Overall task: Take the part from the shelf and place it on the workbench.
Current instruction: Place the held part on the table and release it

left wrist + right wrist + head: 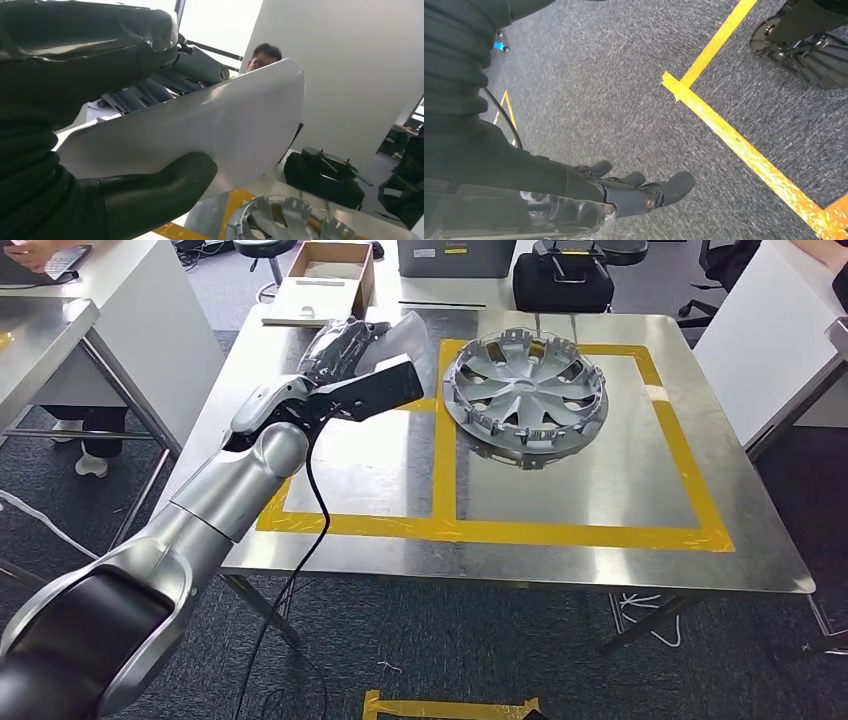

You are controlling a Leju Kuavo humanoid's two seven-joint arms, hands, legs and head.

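White and curved, the part [200, 125] sits clamped in your left hand [340, 350] — thumb [155, 187] under it, dark fingers [150, 92] over it — held above the steel workbench [560, 470], over the left of its two yellow-taped bays. Beside it, in the right-hand bay, you'll see a silver wheel cover [526, 395] lying flat. Your right hand [634, 192] hangs over grey carpet and yellow floor tape [744, 150] — fingers apart, nothing in them.
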